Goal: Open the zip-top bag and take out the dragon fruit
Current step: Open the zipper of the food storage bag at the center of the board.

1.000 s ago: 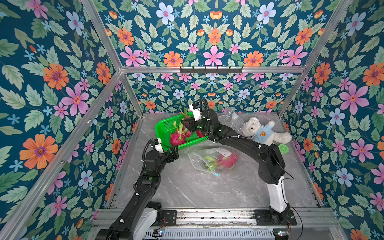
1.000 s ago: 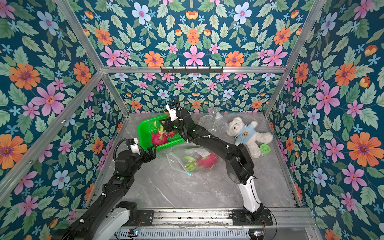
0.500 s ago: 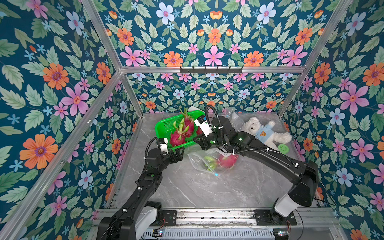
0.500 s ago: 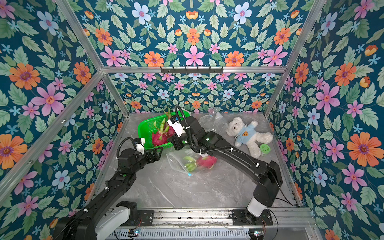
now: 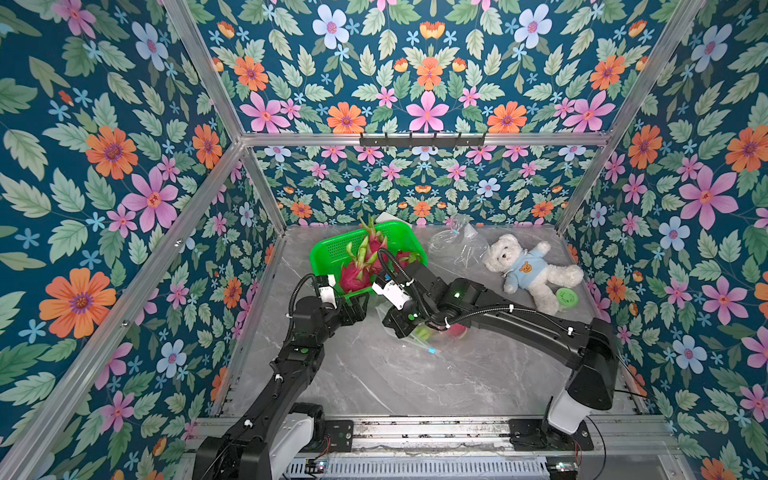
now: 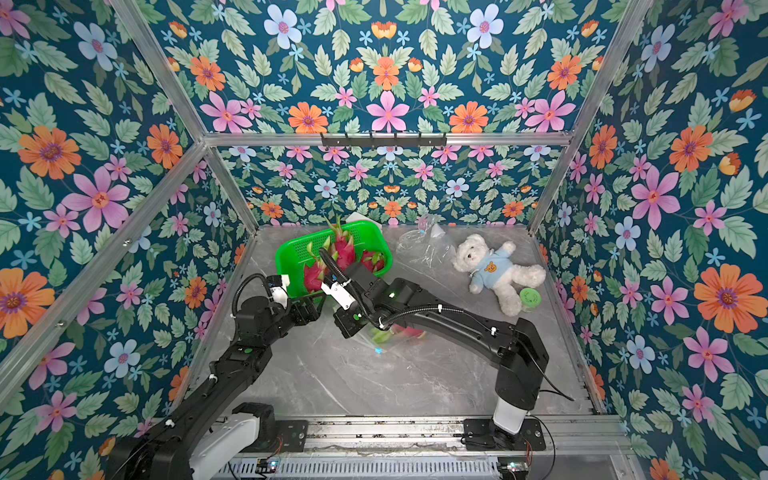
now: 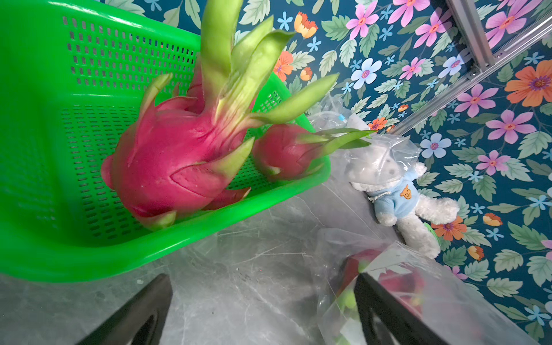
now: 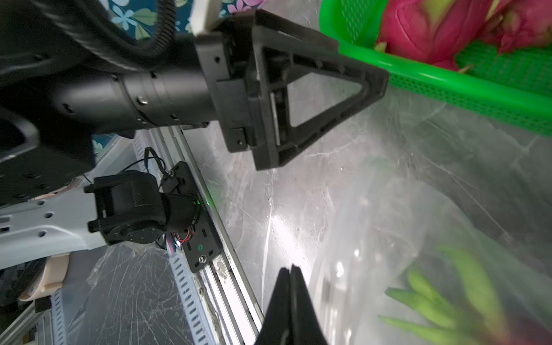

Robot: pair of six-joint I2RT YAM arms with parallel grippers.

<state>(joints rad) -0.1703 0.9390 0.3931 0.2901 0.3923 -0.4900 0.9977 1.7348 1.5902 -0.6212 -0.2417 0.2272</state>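
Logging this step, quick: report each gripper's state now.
Left gripper: open, holding nothing.
Right gripper: shut; whether it pinches the zip-top bag cannot be told.

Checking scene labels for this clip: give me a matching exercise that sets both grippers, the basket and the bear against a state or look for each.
Things:
1. left gripper
2. right gripper
3. basket
4. bear

States:
A. shut
B. wears a blue top
C. holds dragon fruits
D. open

Pairs: 1-D, 2-A, 3-C, 4-B
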